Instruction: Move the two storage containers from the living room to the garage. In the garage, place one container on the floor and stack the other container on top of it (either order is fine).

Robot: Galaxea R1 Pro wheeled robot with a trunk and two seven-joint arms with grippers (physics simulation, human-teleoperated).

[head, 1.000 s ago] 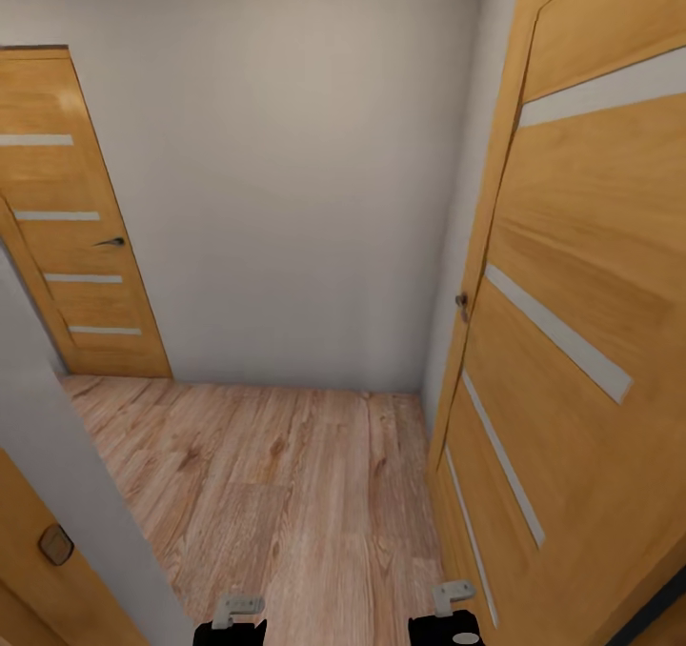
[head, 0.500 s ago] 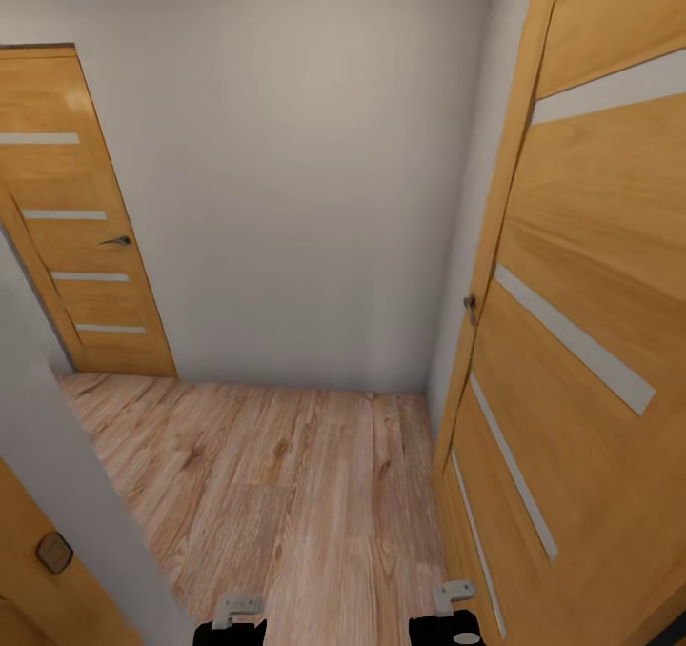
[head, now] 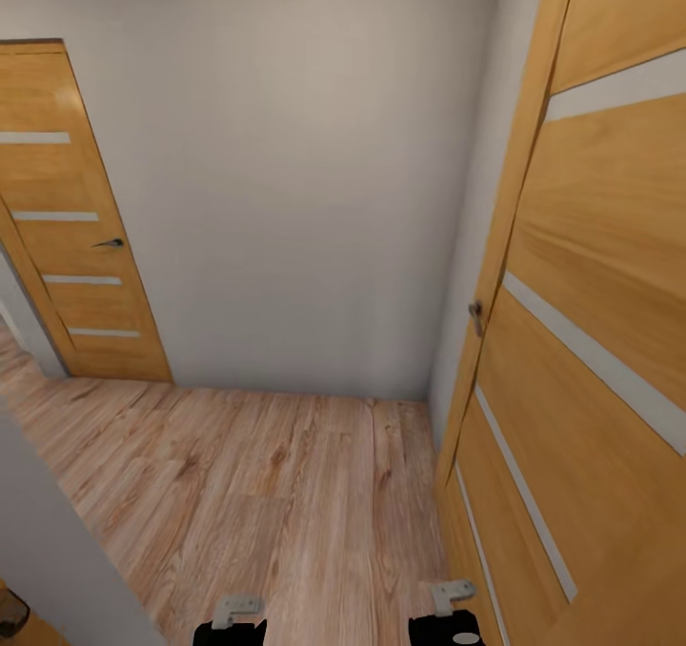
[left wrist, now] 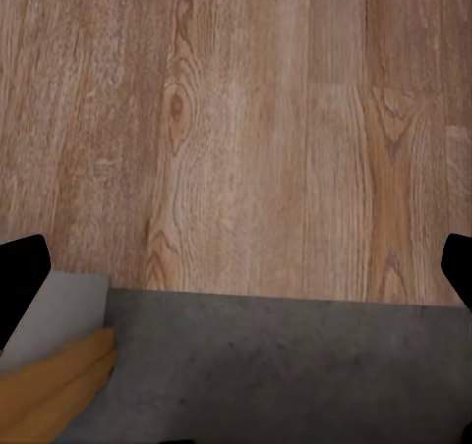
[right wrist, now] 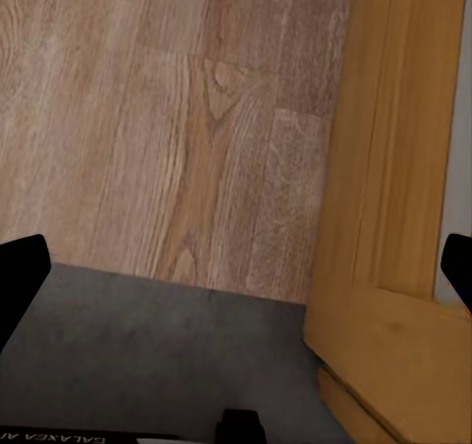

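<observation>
You face a pale wall (head: pixel 305 170) at the end of a short hallway, with wood plank flooring (head: pixel 276 494) underfoot. A closed door (head: pixel 67 217) stands at the wall's left end; an open door (head: pixel 591 341) leans in close on your right, its handle (head: pixel 475 316) at the far edge. Your left gripper (head: pixel 229 627) and right gripper (head: pixel 446 617) hang low in front of you, both empty with fingers spread wide. Under the wrist cameras, plank meets a dark grey floor (left wrist: pixel 295 375). A grey wall corner (head: pixel 48 532) crowds your left. You have no containers here.
</observation>
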